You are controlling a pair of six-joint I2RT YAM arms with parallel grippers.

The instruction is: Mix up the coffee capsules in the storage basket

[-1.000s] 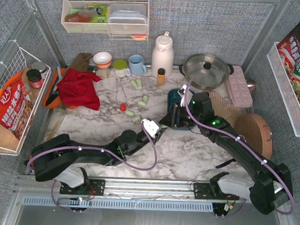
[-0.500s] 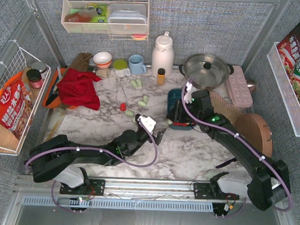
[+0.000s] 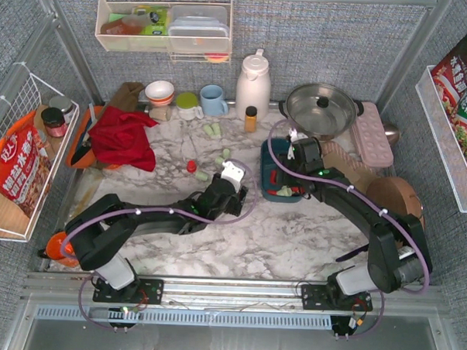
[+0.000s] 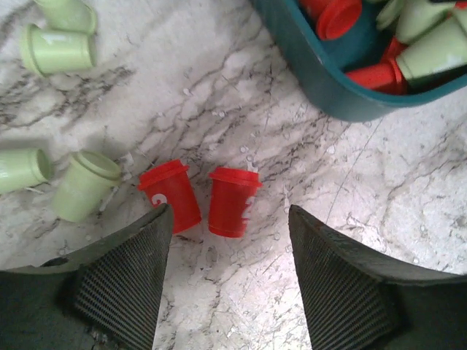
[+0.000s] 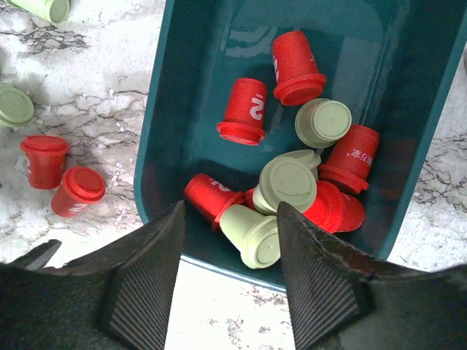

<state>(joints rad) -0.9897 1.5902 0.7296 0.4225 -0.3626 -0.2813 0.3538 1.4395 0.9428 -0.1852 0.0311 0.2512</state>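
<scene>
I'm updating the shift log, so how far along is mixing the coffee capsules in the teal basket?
Done: bright red plastic capsules and pale mint green capsules lie jumbled in the dark teal plastic storage basket. In hand: nothing; the left gripper is open over two red capsules on the marble, the right gripper open over the basket. Left: those two and several mint ones outside.

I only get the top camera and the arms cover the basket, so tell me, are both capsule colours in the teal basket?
Observer: Yes, red and green coffee capsules lie mixed in the storage basket.
Operator: What's under the left hand?
Observer: Two red capsules on the marble, between its open fingers, outside the basket.
Operator: Is the right hand gripping anything?
Observer: No, it's open above the basket's capsules.
</scene>
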